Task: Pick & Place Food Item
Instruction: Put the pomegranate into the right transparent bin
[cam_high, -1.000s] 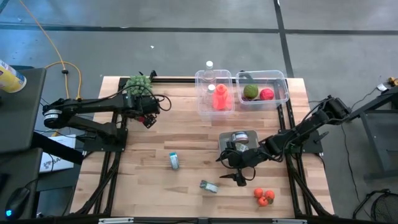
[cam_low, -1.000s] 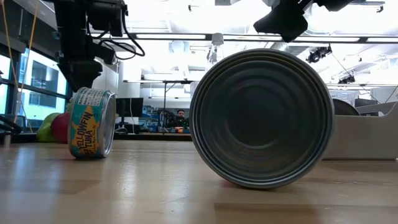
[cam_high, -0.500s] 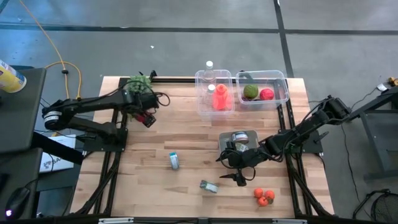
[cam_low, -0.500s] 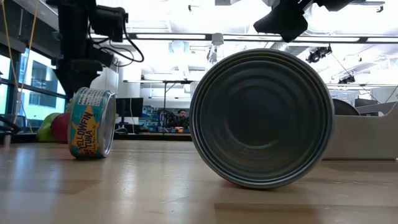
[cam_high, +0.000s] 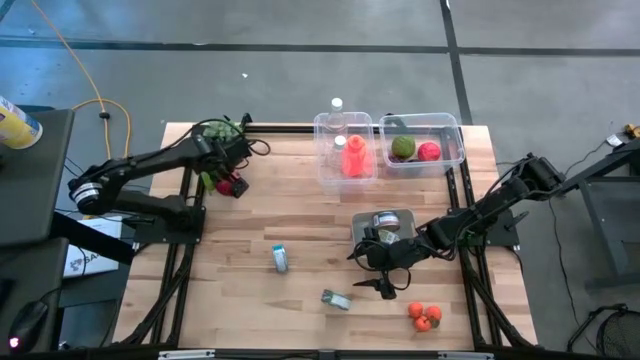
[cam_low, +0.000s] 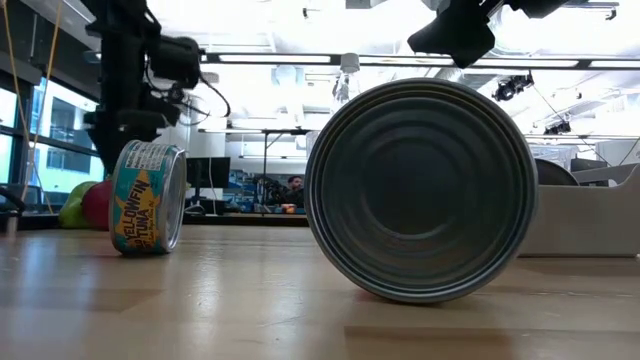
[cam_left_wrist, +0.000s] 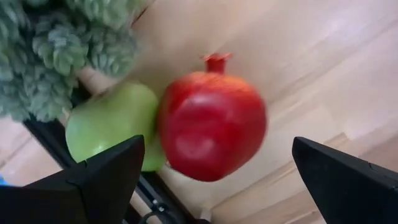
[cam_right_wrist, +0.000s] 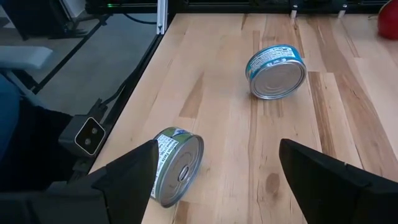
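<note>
left gripper (cam_high: 232, 178) is hovering, jaws spread, over a round red pomegranate (cam_left_wrist: 211, 126) touching a green apple (cam_left_wrist: 112, 124) on the wooden tabletop (cam_high: 300, 210); right gripper (cam_high: 385, 285) is waiting, jaws spread.

Bare wood lies open across the middle of the bench (cam_high: 300, 205), broken only by two tipped cans, the blue can (cam_high: 280, 258) and the green can (cam_high: 336, 299), set well apart. At the far left corner the red pomegranate (cam_left_wrist: 211, 124), green apple (cam_left_wrist: 112, 127) and leafy bunch (cam_left_wrist: 56, 50) crowd together, touching. Two clear bins (cam_high: 390, 145) block the far right edge, and tomatoes (cam_high: 425, 316) sit near the front right.
</note>
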